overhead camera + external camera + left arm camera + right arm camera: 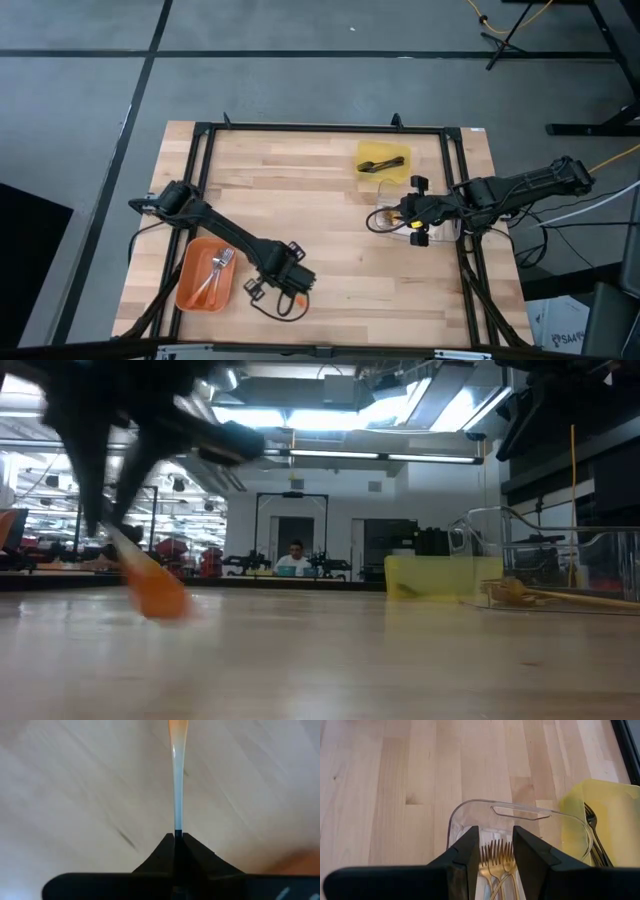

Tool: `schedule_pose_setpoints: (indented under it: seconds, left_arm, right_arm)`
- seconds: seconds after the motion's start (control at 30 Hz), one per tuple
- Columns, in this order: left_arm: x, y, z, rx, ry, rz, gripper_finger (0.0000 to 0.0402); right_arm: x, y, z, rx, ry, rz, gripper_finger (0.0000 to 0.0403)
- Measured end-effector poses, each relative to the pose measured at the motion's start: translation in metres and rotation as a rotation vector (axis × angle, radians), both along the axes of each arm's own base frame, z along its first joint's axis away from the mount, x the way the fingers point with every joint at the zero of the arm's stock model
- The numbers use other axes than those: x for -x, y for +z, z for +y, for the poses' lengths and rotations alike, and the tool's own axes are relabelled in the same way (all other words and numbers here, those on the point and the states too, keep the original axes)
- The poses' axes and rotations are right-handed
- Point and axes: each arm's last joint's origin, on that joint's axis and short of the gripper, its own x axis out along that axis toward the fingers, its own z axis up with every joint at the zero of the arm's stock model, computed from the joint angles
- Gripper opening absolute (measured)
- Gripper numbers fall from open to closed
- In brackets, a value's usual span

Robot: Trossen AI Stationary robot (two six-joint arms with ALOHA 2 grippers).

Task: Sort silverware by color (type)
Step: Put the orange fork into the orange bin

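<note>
My left gripper (288,280) is shut on a silver utensil with an orange handle (176,780), just right of the orange tray (190,290). That tray holds silver forks with orange handles (217,268). In the low view the orange handle end (157,596) slants down close to the table. My right gripper (496,851) is open above the clear tray (520,811), where gold forks (495,860) lie; the fingers stand on either side of their tines. The yellow tray (385,160) holds dark utensils (592,822). My left gripper pinches the utensil's silver end (176,831) between its two shut fingers. The utensil runs straight on from the fingertips, along them, with its orange handle end (178,727) farthest away. In the low view it slants down from the gripper. I cannot tell whether its orange end touches the table.
The clear tray (392,212) and the yellow tray stand on the table's right half, the yellow one behind the clear one. The orange tray stands at the near left. Bare wood (320,215) lies between them. A black frame (320,128) edges the table. A person (295,560) sits far behind.
</note>
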Motion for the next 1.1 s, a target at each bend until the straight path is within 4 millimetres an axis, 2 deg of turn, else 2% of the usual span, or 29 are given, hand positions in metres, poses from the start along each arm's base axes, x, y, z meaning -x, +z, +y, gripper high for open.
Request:
schedule_pose_setpoints:
  seconds: [0.37, 0.53, 0.73, 1.1]
  left_arm:
    - [0.049, 0.056, 0.002, -0.046, -0.056, 0.089, 0.0010]
    - [0.076, 0.076, 0.008, -0.103, -0.082, 0.191, 0.0010]
    - [0.090, 0.085, 0.001, -0.092, -0.143, 0.180, 0.0010]
    - [0.098, 0.085, -0.011, -0.091, -0.198, 0.182, 0.0010]
  right_arm:
    - [0.001, -0.001, 0.000, 0.004, 0.000, 0.013, 0.0108]
    - [0.001, -0.001, 0.000, 0.004, 0.000, 0.013, 0.0108]
    - [0.001, -0.001, 0.000, 0.003, 0.000, 0.012, 0.0108]
    - [0.001, -0.001, 0.000, 0.004, 0.000, 0.013, 0.0108]
